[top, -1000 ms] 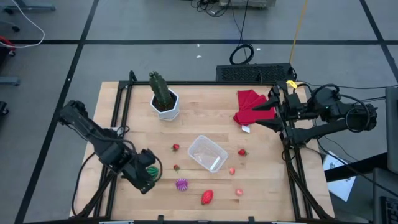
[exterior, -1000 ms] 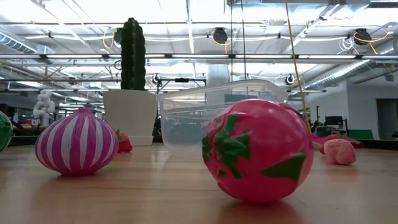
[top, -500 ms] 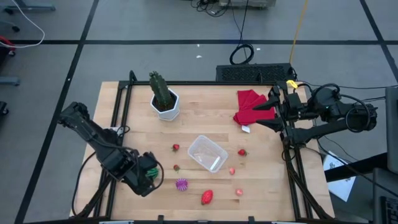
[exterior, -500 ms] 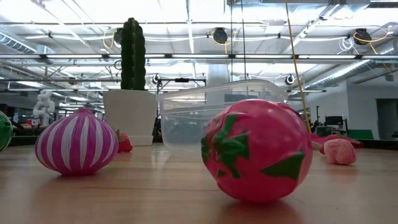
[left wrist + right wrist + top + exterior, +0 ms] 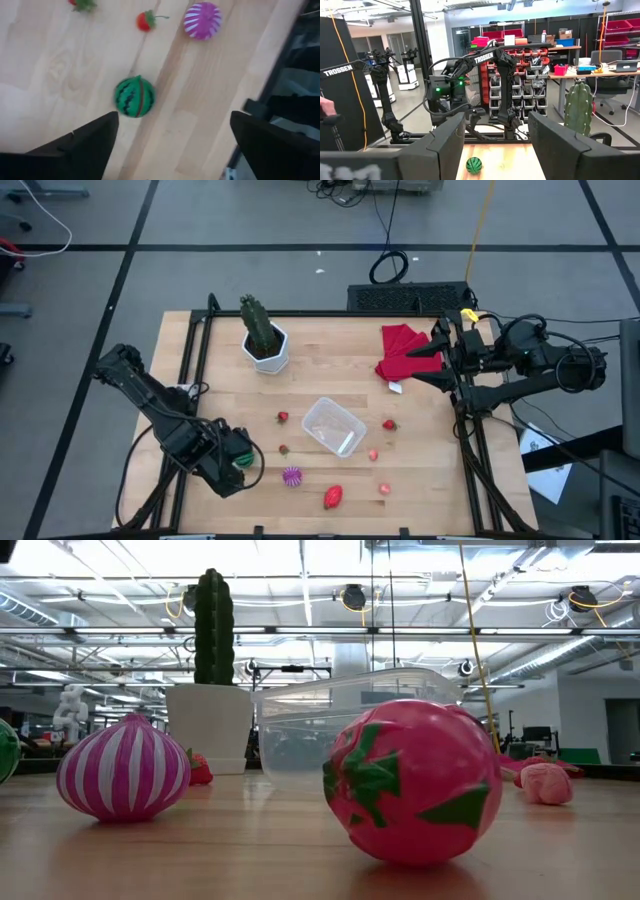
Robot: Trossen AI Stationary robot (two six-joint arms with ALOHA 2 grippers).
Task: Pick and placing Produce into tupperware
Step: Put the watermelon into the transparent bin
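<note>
Hovering over the table's near-left corner, the left gripper [image 5: 238, 463] had its fingers spread wide and gripped nothing; the wrist view showed the green striped melon [image 5: 134, 96] lying free on the wood between the two dark fingers [image 5: 85, 145], so the arm looked posed either for a fresh grab or just after a let-go. The purple ridged piece [image 5: 291, 476] lay at about three o'clock of that gripper, with a large red berry [image 5: 333, 497] farther along. The clear tub [image 5: 333, 426] sat mid-table, seemingly empty, small berries scattered around it. At the table's three o'clock edge the right gripper [image 5: 425, 365] waited beside the red cloth [image 5: 401, 348], fingers apart and empty, clear of the working zone.
</note>
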